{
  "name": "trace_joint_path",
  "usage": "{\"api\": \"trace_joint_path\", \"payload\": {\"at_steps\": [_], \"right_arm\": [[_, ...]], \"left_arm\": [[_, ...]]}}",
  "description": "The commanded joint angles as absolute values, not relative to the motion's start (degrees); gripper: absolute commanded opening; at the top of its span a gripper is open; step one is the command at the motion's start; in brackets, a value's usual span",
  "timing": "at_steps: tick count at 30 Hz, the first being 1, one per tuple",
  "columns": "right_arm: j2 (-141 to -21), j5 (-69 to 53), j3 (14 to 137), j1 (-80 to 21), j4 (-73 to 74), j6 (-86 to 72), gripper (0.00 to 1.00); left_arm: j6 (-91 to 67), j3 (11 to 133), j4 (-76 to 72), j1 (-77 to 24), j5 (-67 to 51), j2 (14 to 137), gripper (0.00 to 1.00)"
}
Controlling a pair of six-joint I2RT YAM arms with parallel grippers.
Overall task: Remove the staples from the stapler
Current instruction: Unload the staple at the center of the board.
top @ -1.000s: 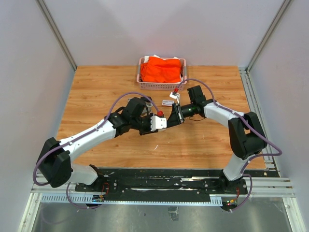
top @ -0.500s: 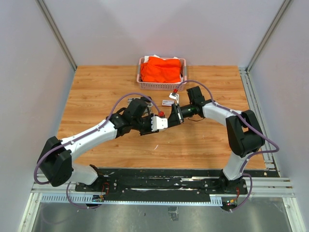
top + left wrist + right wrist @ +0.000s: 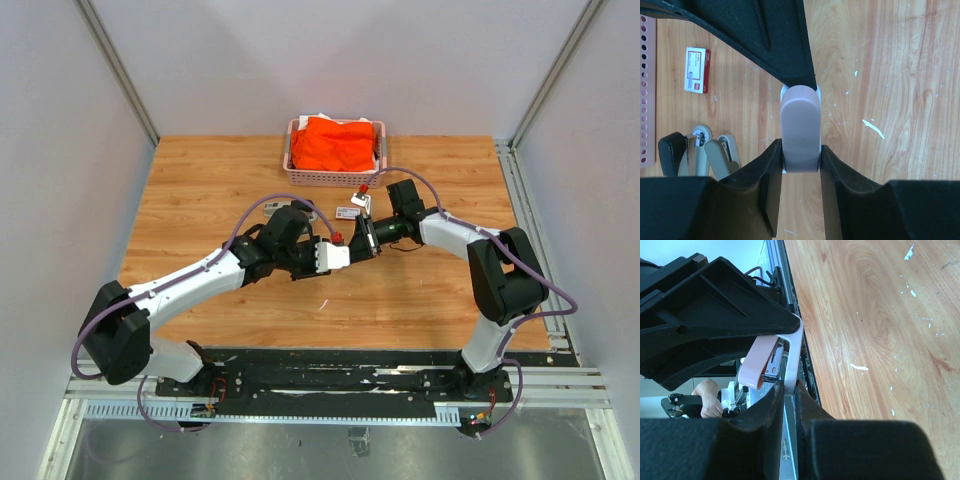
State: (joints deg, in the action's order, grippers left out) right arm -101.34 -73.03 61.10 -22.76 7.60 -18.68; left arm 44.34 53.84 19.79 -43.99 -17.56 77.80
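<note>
Left gripper (image 3: 800,156): fingers pressed in from 9 and 3 o'clock, clamping the body of the pale pinkish-grey plastic stapler (image 3: 800,125).
Right gripper (image 3: 789,392): fingers almost together, pinching the stapler's thin white arm; the pinkish top piece angles away from that arm.
Stapler: held between the two grippers over the middle of the light wooden table (image 3: 200,190).
Marks on the table (image 3: 873,128): thin pale slivers scattered on the bare wood, the clearest one at 3 o'clock from the stapler in the left wrist view. More specks lie around it. Whether any staples sit inside the stapler cannot be told.
Small white cardboard box with a red label (image 3: 697,70): flat on the wood at 10 o'clock from the stapler, apart from it.
Two grey spare staplers (image 3: 725,152): side by side at 9 o'clock.
Pink plastic lattice basket (image 3: 335,178): at the table's 12 o'clock edge, holding a crumpled orange cloth (image 3: 335,143).
</note>
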Motion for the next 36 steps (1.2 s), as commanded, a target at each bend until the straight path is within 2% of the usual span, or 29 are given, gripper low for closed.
{"api": "trace_joint_path", "payload": {"at_steps": [1,3,6,8,11,15,21,24,31,36], "right_arm": [[-101.7,-73.0,60.8,-24.2,6.6,-19.1,0.00],[-101.5,-72.7,61.0,-24.2,6.8,-18.8,0.00],[-101.2,-71.6,61.3,-24.1,7.9,-17.9,0.00],[-100.9,-70.9,61.1,-23.9,8.2,-17.7,0.00],[-100.7,-69.6,61.0,-23.4,8.5,-17.7,0.00],[-100.8,-67.2,60.7,-22.7,9.1,-17.7,0.00],[-101.2,-66.1,60.8,-22.3,9.7,-17.4,0.00],[-101.2,-65.7,61.0,-22.3,10.2,-17.0,0.00],[-101.2,-65.1,60.8,-21.7,10.3,-16.9,0.00],[-101.4,-65.1,60.8,-21.5,10.4,-16.9,0.00]], "left_arm": [[43.7,53.7,15.5,-45.2,-18.4,78.4,0.05],[43.6,53.7,15.5,-45.3,-18.4,78.4,0.18],[43.5,53.9,15.6,-45.3,-18.6,78.7,0.46],[43.2,54.0,15.7,-45.3,-18.9,78.8,0.56],[42.9,54.6,16.3,-45.4,-19.6,79.1,0.68],[42.1,55.6,16.8,-45.4,-20.3,79.5,0.74],[39.8,58.3,16.8,-46.3,-19.0,81.6,0.75],[39.0,59.5,16.7,-47.1,-17.2,83.2,0.71],[38.8,60.4,16.6,-48.4,-15.5,84.7,0.49],[38.3,60.4,15.9,-49.0,-13.6,85.3,0.23]]}}
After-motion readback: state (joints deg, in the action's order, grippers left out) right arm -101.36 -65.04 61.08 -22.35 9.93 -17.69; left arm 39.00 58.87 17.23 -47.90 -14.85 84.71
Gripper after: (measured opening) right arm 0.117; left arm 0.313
